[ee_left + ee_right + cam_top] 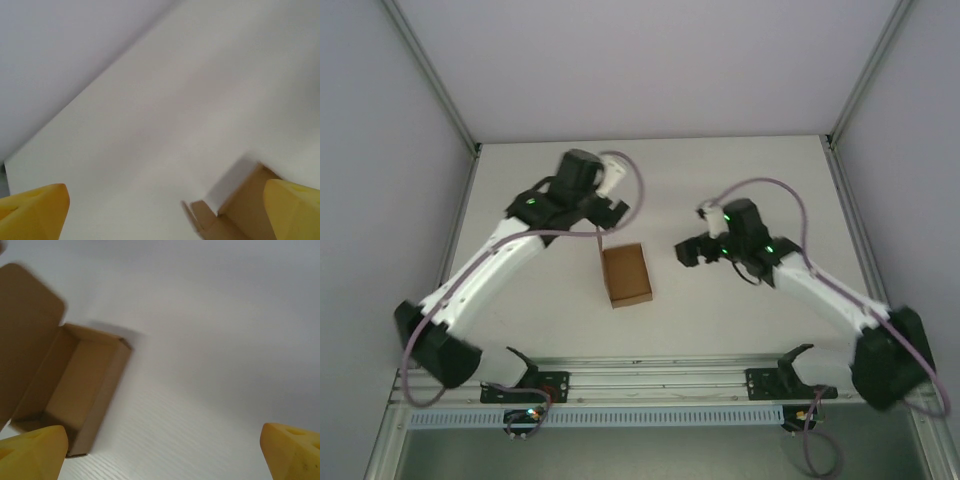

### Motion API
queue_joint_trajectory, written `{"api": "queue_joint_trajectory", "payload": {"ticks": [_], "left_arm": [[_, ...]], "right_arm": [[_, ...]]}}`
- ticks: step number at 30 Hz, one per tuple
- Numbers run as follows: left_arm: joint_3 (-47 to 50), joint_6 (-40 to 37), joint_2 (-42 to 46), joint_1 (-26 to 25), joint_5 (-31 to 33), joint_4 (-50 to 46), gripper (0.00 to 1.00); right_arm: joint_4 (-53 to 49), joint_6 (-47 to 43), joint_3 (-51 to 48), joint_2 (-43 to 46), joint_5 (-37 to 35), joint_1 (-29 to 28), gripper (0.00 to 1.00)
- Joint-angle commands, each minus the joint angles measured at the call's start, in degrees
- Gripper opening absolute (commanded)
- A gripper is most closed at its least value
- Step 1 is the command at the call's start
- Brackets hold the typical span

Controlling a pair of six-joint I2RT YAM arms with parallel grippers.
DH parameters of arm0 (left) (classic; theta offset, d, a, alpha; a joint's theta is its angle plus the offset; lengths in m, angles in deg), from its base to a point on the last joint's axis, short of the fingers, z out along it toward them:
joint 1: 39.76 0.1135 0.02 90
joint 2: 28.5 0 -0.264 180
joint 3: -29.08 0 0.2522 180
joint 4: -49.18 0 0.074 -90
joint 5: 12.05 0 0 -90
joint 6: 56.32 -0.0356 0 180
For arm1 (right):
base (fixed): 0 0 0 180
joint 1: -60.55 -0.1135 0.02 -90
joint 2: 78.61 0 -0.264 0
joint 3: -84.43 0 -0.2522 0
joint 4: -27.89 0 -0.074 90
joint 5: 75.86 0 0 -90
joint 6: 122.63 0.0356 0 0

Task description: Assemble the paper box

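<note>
The paper box [626, 275] is a small brown cardboard box lying on the white table between the two arms. In the right wrist view the box [75, 385] is an open tray with its lid flap [25, 325] raised at the left. My right gripper [162, 435] is open, its yellow fingers [292, 450] wide apart with nothing between them, and sits just right of the box [688, 250]. My left gripper [610, 210] hovers just behind the box and is open and empty [165, 195]. A corner of the box with a small tab [235, 217] lies by its right finger [295, 210].
The white table [770, 180] is enclosed by pale walls at the left, back and right, with metal posts at the far corners. An aluminium rail [650, 375] carrying the arm bases runs along the near edge.
</note>
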Motion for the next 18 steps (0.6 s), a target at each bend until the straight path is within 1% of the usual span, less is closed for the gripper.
{"api": "queue_joint_trajectory", "payload": {"ticks": [1, 3, 6, 8, 10, 12, 13, 14, 16, 17, 18], "left_arm": [[12.0, 23.0, 8.8, 10.5, -5.0, 5.7, 1.0], [20.2, 29.6, 14.0, 17.1, -7.0, 7.2, 1.0], [30.7, 37.4, 19.6, 23.7, -10.2, 6.9, 1.0], [38.2, 40.8, 23.5, 26.2, -13.0, 8.8, 1.0], [42.9, 42.3, 26.4, 28.1, -14.7, 9.3, 1.0], [45.1, 42.4, 28.6, 29.6, -15.4, 8.4, 1.0], [45.4, 42.3, 29.3, 29.8, -15.5, 7.9, 1.0], [45.4, 42.5, 29.8, 30.1, -15.1, 7.4, 1.0], [45.4, 42.3, 30.3, 30.1, -15.2, 7.6, 1.0], [45.4, 42.6, 30.1, 30.1, -15.3, 7.9, 1.0], [45.3, 42.7, 30.0, 30.1, -15.5, 8.2, 1.0]], "right_arm": [[-4.1, -15.8, 11.1, -13.6, 10.2, -4.1, 0.98], [-8.5, -21.5, 19.9, -22.6, 12.2, -5.5, 0.96], [-15.7, -30.7, 31.3, -33.5, 15.0, -6.6, 0.9], [-19.8, -36.5, 37.1, -39.5, 16.6, -6.7, 0.88], [-24.0, -38.8, 42.4, -44.4, 17.6, -6.7, 0.84], [-28.2, -40.0, 46.9, -48.3, 20.0, -6.9, 0.79], [-29.5, -40.3, 48.1, -49.6, 20.6, -7.1, 0.78], [-29.2, -39.8, 48.5, -50.4, 19.5, -7.5, 0.77], [-27.2, -39.0, 48.3, -51.4, 15.3, -8.4, 0.68], [-25.6, -37.8, 48.1, -51.7, 13.6, -8.7, 0.58], [-23.8, -36.0, 47.7, -51.7, 12.4, -8.8, 0.43]]}}
